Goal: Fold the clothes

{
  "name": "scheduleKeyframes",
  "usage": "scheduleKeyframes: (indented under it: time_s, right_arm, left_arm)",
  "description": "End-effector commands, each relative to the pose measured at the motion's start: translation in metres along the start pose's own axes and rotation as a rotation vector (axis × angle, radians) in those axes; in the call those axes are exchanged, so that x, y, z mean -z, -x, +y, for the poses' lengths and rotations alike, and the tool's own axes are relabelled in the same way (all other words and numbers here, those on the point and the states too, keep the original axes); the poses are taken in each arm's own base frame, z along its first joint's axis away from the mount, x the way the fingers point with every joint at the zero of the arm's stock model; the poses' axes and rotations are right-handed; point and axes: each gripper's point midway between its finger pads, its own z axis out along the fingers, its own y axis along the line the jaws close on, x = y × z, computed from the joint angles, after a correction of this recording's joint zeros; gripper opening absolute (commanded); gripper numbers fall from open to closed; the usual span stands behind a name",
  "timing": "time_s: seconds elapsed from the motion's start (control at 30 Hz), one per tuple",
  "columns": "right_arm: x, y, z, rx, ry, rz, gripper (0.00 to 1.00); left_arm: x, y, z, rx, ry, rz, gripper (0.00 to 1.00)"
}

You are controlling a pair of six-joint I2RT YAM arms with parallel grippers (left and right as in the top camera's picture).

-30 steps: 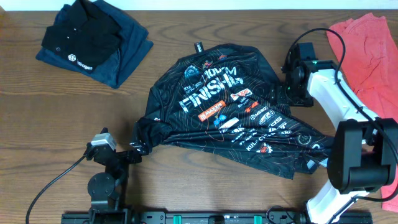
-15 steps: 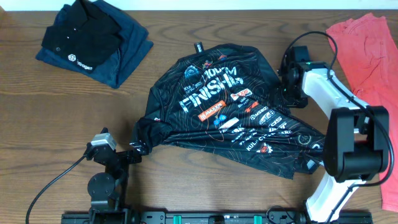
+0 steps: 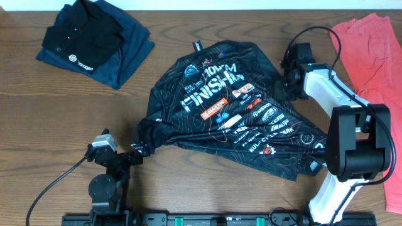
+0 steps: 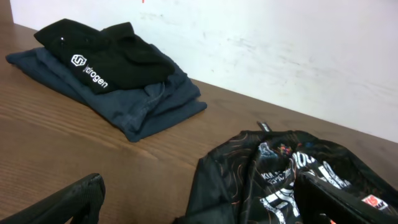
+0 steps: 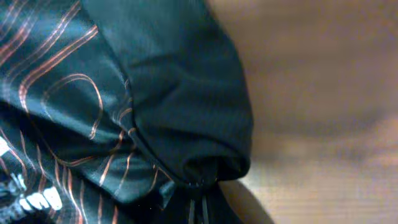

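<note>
The clothes, a black jersey with orange-white contour lines and sponsor logos, lie spread and crumpled in the middle of the wooden table. At the jersey's upper right edge my right gripper is shut on a fold of the black fabric; in the right wrist view the jersey bunches into the closed gripper. My left gripper stands open at the bunched lower left corner. In the left wrist view one of its fingers shows at the far left, and the jersey lies beyond the empty, wide-apart jaws.
A folded pile of dark clothes topped by a black polo with a white logo sits at the back left. A coral-red garment lies at the right edge. A white wall borders the table's far side.
My right gripper moved a little left onto the jersey's upper right edge and closed on it. The jersey's top has shifted slightly up and left. The left arm has not moved.
</note>
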Motion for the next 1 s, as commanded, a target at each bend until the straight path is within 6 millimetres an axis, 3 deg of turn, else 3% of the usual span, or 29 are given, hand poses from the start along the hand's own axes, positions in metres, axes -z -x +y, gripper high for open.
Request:
scheduleKeyframes:
  time_s: [0.0, 0.27, 0.53, 0.63, 0.73, 0.77, 0.8, 0.9, 0.93, 0.97]
  right_arm:
    - [0.0, 0.017, 0.01, -0.103, 0.08, -0.062, 0.01]
    - [0.02, 0.08, 0.071, -0.192, 0.316, -0.308, 0.01]
    - [0.026, 0.101, 0.134, -0.116, 0.413, -0.433, 0.03]
    - [0.024, 0.107, 0.142, -0.095, 0.403, -0.424, 0.04]
    - [0.033, 0.12, 0.131, -0.082, 0.35, -0.405, 0.11]
    - [0.038, 0.124, 0.124, -0.081, 0.321, -0.401, 0.19]
    - [0.047, 0.131, 0.116, -0.074, 0.289, -0.395, 0.43]
    - [0.08, 0.148, 0.089, -0.067, 0.198, -0.37, 0.69]
    - [0.094, 0.151, 0.079, -0.075, 0.17, -0.355, 0.93]
    - [0.106, 0.152, 0.071, -0.087, 0.147, -0.34, 0.99]
  left_arm:
    - [-0.001, -0.015, 0.003, -0.017, 0.004, 0.047, 0.98]
    - [-0.001, -0.015, 0.003, -0.017, 0.004, 0.047, 0.98]
    - [-0.001, -0.015, 0.003, -0.017, 0.004, 0.047, 0.98]
    - [-0.001, -0.015, 0.003, -0.017, 0.004, 0.047, 0.98]
    - [-0.001, -0.015, 0.003, -0.017, 0.004, 0.047, 0.98]
    - [-0.001, -0.015, 0.003, -0.017, 0.004, 0.047, 0.98]
    - [-0.001, -0.015, 0.003, -0.017, 0.004, 0.047, 0.98]
    - [-0.001, -0.015, 0.003, -0.017, 0.004, 0.047, 0.98]
    - [-0.001, -0.015, 0.003, -0.017, 0.004, 0.047, 0.98]
    - [-0.001, -0.015, 0.003, -0.017, 0.004, 0.047, 0.98]
